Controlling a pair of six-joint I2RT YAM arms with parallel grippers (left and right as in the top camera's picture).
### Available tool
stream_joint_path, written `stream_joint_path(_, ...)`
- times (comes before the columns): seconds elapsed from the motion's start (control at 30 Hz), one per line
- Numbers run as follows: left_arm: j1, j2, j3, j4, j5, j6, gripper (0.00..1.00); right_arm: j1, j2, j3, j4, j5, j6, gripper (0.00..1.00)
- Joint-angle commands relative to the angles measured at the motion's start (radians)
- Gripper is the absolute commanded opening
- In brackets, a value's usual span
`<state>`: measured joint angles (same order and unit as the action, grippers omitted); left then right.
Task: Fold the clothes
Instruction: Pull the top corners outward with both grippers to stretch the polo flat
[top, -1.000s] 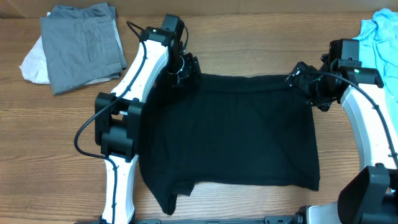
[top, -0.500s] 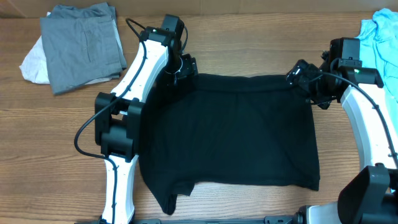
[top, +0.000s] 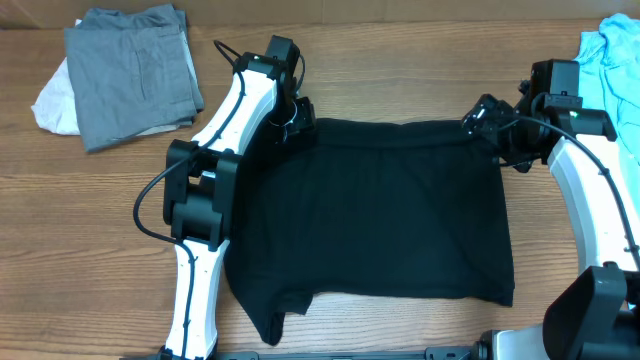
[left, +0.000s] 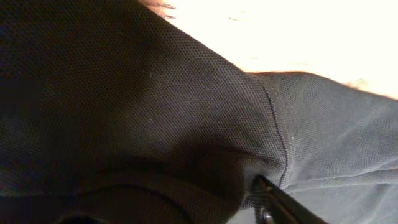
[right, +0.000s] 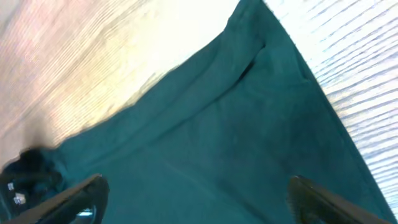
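Observation:
The black shirt (top: 380, 210) lies spread flat in the middle of the table, with a sleeve sticking out at its lower left. My left gripper (top: 297, 113) is at the shirt's far left corner. In the left wrist view the black shirt (left: 155, 93) fills the frame and bunches against the one visible finger of the left gripper (left: 249, 186), which is still partly open. My right gripper (top: 485, 120) is at the shirt's far right corner. In the right wrist view the right gripper (right: 196, 196) is open, fingers wide apart over the shirt (right: 236, 124).
A folded grey garment (top: 130, 70) lies on a white one (top: 50, 105) at the far left. A light blue garment (top: 615, 60) lies at the far right edge. Bare wooden table (top: 90, 220) surrounds the shirt.
My left arm's elbow has shifted a little to the right. Both grippers stay at the shirt's far corners and the shirt has hardly moved.

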<state>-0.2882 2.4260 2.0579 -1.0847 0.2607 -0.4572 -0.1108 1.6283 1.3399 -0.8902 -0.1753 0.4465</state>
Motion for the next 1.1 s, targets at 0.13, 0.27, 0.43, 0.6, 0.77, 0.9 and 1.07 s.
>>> stream_joint_path(0.13, -0.006, 0.003, 0.02, 0.008, 0.021, 0.016, 0.44, -0.014, 0.075, 0.022, 0.128, 0.051, -0.006, 0.81)
stream_joint_path(0.27, -0.006, 0.003, 0.02, -0.005, 0.021, 0.016, 0.46, -0.049, 0.161, 0.026, 0.211, 0.035, -0.046, 0.81)
stream_joint_path(0.43, -0.006, 0.003, 0.02, -0.009, 0.02, 0.016, 0.46, -0.088, 0.254, 0.058, 0.267, 0.034, -0.077, 0.8)
stream_joint_path(0.6, -0.006, 0.003, 0.02, -0.006, 0.021, 0.016, 0.46, -0.09, 0.335, 0.103, 0.271, 0.008, -0.076, 0.8)
stream_joint_path(0.77, -0.006, 0.003, 0.02, -0.006, 0.021, 0.016, 0.46, -0.071, 0.391, 0.109, 0.312, -0.01, -0.073, 0.8)
stream_joint_path(0.9, -0.007, 0.003, 0.02, -0.006, 0.021, 0.016, 0.46, -0.068, 0.394, 0.109, 0.352, -0.01, -0.073, 0.8)
stream_joint_path(1.07, -0.007, 0.003, 0.02, -0.006, 0.021, 0.016, 0.45, -0.068, 0.407, 0.109, 0.388, -0.001, -0.085, 0.79)
